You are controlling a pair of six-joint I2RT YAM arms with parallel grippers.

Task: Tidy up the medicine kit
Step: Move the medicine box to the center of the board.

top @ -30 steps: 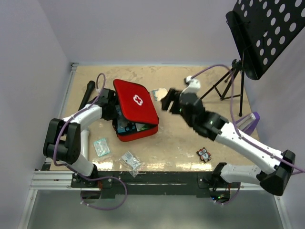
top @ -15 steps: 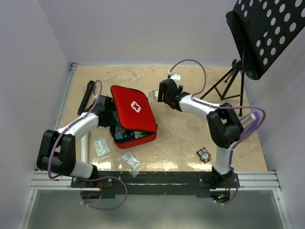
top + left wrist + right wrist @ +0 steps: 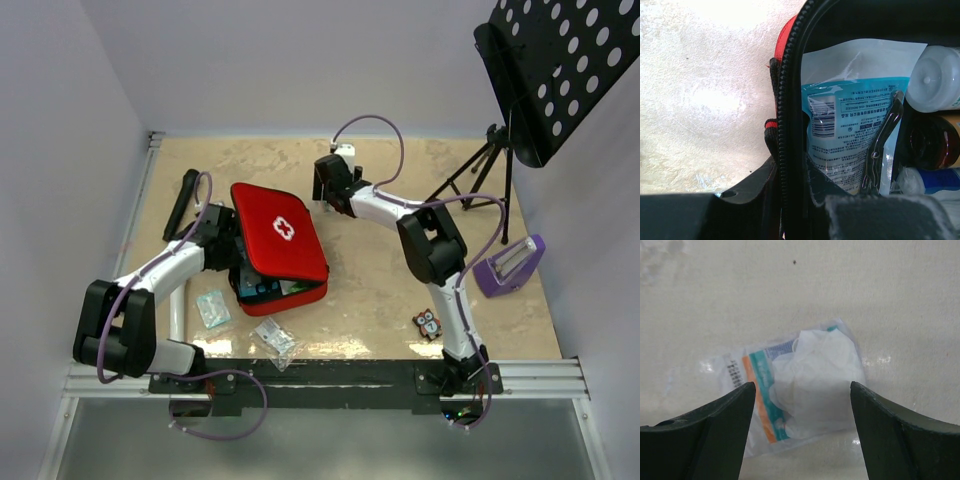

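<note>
The red medicine kit (image 3: 280, 238) with a white cross lies left of centre, its lid partly raised. My left gripper (image 3: 231, 240) is shut on the kit's black zipper edge (image 3: 786, 125) at the kit's left side. Inside show a blue-white packet (image 3: 850, 125), a white bottle (image 3: 935, 80) and a dark bottle (image 3: 930, 142). My right gripper (image 3: 323, 188) is open, just behind the kit's far right corner. Its fingertips (image 3: 735, 405) straddle a clear packet of white material (image 3: 805, 385) with orange and teal stripes, lying flat on the table. The top view hides that packet.
Two small clear packets (image 3: 212, 308) (image 3: 275, 338) lie near the front left. A black bar (image 3: 183, 200) lies at the far left. A small owl-like item (image 3: 428, 323) and a purple object (image 3: 508, 265) sit at the right. A music stand's tripod (image 3: 480, 175) stands at the back right.
My right arm has swung left and down from beside the kit to the packet behind it. The kit and my left gripper have shifted slightly left and the lid is still partly raised.
</note>
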